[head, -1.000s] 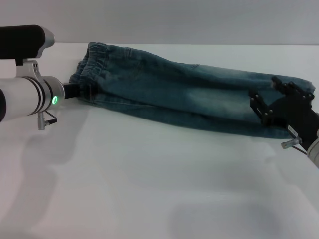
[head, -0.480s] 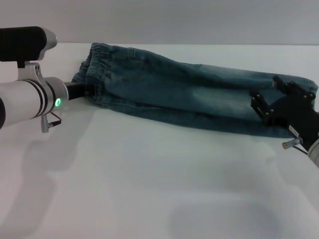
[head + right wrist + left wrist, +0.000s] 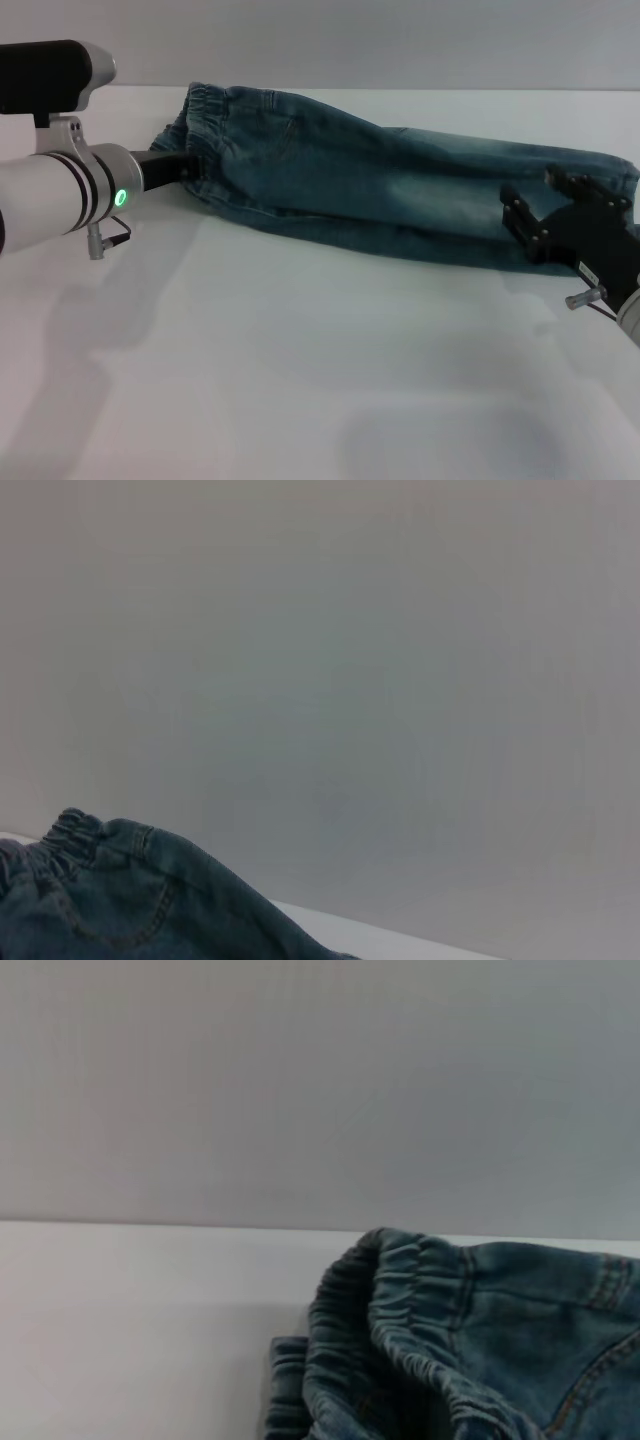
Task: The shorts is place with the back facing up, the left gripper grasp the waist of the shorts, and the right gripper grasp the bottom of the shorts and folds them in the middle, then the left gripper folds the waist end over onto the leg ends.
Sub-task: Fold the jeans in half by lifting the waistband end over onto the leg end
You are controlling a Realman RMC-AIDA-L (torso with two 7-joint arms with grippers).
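Gripping ruffled waist (image 3: 200, 135), seemingly: left gripper (image 3: 178, 166).

Head view: I see even, soft overhead light, moderately bright; no glare on the table (image 3: 300, 380). Diffuse shadows fall toward 6 o'clock below the left arm (image 3: 50, 195) and under the shorts (image 3: 380, 190); a faint patch lies nr 5 o'clock. The arm's green light (image 3: 121, 197) glows crisp. Wrist views: dimmer, greyish; backgr. wall soft, denim folds (image 3: 420, 1340) slightly blurred up close. No edge distortion I can detect.
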